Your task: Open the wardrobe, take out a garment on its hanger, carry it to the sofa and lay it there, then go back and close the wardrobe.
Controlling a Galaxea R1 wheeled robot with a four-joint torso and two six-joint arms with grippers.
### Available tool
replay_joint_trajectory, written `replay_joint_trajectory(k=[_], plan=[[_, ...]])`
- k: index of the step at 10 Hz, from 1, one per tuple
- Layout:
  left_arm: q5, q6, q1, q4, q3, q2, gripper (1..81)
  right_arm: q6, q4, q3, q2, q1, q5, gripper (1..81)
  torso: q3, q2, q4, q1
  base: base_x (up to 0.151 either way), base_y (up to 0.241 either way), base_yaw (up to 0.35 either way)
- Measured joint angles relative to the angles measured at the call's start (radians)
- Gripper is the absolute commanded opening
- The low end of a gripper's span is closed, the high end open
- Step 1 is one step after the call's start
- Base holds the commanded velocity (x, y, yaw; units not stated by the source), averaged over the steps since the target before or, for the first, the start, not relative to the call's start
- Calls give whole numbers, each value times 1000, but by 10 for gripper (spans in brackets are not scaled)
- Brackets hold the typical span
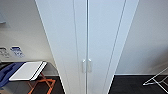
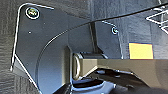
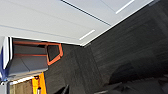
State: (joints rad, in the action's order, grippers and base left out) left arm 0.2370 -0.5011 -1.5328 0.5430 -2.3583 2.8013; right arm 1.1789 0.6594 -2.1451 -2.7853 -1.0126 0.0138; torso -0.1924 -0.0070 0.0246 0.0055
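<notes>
The wardrobe [image 1: 86,37] stands straight ahead and close in the head view, tall, white and narrow. Both panelled doors are shut and meet at a thin middle seam. The pair of small white vertical handles [image 1: 86,65] sits low on either side of that seam. The shut doors hide the inside. In the right wrist view the wardrobe's white lower front [image 3: 50,20] meets the dark carpet [image 3: 125,50].
A white-topped folding stand on orange legs [image 1: 28,71] is left of the wardrobe, with something blue [image 1: 6,72] beside it. A white wire rack [image 1: 158,80] lies on the dark floor at right. A yellow square [image 2: 140,50] marks the carpet.
</notes>
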Motion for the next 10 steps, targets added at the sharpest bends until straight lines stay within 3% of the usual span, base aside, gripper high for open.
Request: replay_joint_trajectory(k=[2,5,8,10], plan=[[-1,-3,8,-32,-92,51,811,0,86,-114,-32,-155,-15,811,0,0,0,0,0,0,0],[-13,-20,12,-99,-115,91,811,0,244,-336,-85,-314,-10,811,1,0,0,-1,0,0,0],[-80,-19,21,-102,-213,128,811,0,399,-399,-178,-484,14,811,2,-1,0,-1,0,0,0],[-95,-19,23,-102,-317,203,811,0,462,-420,-197,-523,27,811,3,-1,0,-2,0,0,0]])
